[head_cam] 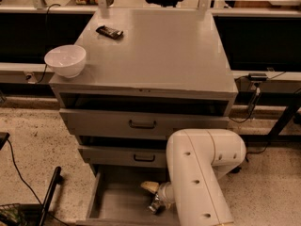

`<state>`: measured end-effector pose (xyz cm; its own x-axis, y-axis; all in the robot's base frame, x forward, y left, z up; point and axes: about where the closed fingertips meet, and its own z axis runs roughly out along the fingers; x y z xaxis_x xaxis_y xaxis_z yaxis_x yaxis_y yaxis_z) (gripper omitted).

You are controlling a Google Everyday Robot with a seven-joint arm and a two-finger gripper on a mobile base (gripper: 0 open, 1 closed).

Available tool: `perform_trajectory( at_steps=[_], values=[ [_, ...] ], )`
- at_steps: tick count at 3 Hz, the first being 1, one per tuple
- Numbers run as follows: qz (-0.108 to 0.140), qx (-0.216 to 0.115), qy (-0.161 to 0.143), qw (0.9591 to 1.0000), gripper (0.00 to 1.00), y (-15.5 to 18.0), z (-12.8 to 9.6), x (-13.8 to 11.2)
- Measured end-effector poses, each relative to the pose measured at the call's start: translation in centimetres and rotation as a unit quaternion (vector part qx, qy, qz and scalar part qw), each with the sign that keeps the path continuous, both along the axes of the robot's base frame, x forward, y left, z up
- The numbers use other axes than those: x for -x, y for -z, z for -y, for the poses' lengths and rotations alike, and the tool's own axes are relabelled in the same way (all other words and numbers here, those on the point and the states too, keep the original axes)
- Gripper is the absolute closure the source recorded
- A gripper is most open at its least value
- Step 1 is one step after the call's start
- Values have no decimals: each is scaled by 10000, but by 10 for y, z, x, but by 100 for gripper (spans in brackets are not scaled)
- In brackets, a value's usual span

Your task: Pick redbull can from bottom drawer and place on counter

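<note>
The bottom drawer point(113, 202) is pulled open at the foot of the grey cabinet. My gripper point(152, 195) reaches down into it from the white arm point(197, 173), near the drawer's middle. A small shiny silver object point(155, 205), which looks like the redbull can, sits right at the gripper's tip on the drawer floor. The arm hides most of it, so I cannot tell whether it is held. The counter point(160, 51) is the flat grey top of the cabinet.
A white bowl point(65, 60) stands at the counter's front left corner. A dark snack bar point(109, 31) lies at the back left. Two shallower drawers with black handles point(142, 124) are above. A black cable and a dark pole point(47, 197) lie on the floor to the left.
</note>
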<state>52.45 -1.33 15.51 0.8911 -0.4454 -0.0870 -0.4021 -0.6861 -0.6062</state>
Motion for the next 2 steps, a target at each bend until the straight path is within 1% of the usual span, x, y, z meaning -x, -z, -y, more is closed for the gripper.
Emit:
perform_trajectory(
  at_steps=[2],
  values=[
    [-164,-3,95,9998,4,16,7,1]
  ],
)
